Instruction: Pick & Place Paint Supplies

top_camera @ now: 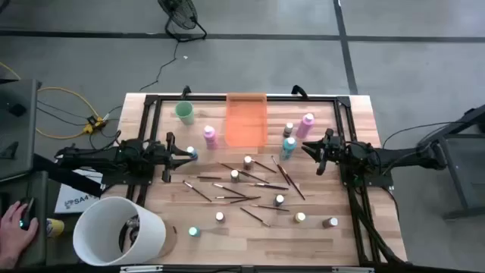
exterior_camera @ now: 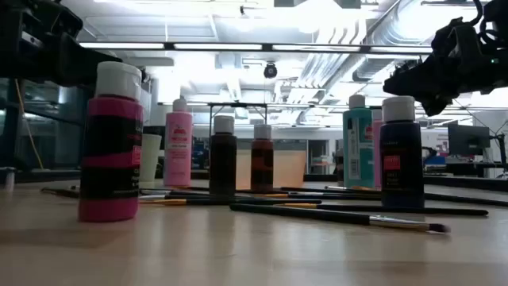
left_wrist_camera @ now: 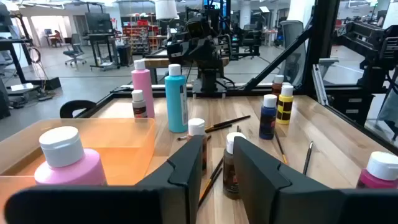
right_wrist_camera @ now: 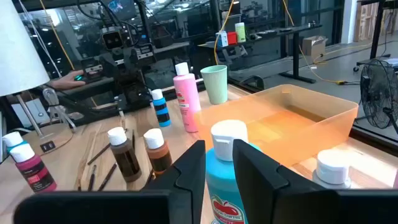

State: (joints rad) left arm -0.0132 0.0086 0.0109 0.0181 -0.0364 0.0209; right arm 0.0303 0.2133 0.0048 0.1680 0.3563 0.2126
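Note:
The paint supplies stand and lie loose on the wooden table: pink bottles, teal bottles, small dark bottles and thin brushes lying flat mid-table. My left gripper hovers at the table's left side, open by a narrow gap, pointing level toward two brown bottles. My right gripper hovers at the right side, also narrowly open, just to the right of a white-capped teal bottle. Neither touches anything.
A translucent orange tray sits at the far middle, with a mint-green cup to its left. A white bucket stands at the near left corner. A person's hand rests off the table's left side. A black frame edges the table.

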